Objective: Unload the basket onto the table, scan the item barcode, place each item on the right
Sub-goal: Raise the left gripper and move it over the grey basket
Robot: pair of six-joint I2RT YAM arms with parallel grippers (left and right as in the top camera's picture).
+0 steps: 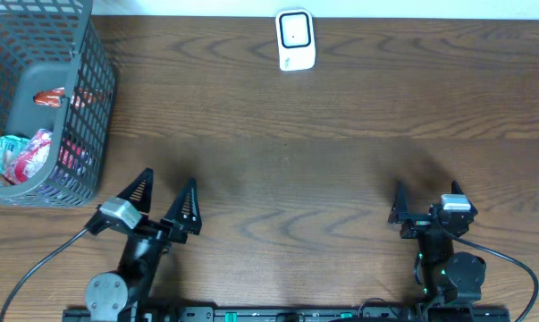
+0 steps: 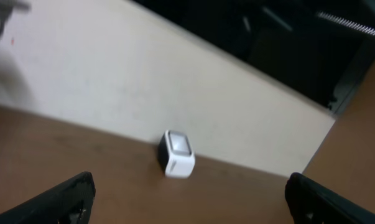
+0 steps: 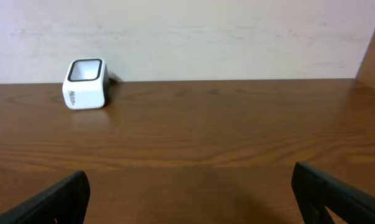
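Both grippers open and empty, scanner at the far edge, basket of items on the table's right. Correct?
No: the overhead view shows the basket on the left side. The left gripper and right gripper are open and empty; the scanner is at the far edge.

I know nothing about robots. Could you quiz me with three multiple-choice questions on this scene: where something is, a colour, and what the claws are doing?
1. Where on the table does the white scanner stand?
A. far edge, near the middle
B. near left corner
C. near right corner

2. What colour is the basket?
A. red
B. grey
C. yellow

3. How do the left gripper and right gripper stand?
A. shut on a packet
B. open and empty
C. shut, empty

Answers: 1 A, it stands alone by the far edge. 2 B, its mesh walls are grey. 3 B, both finger pairs are spread with nothing between them.
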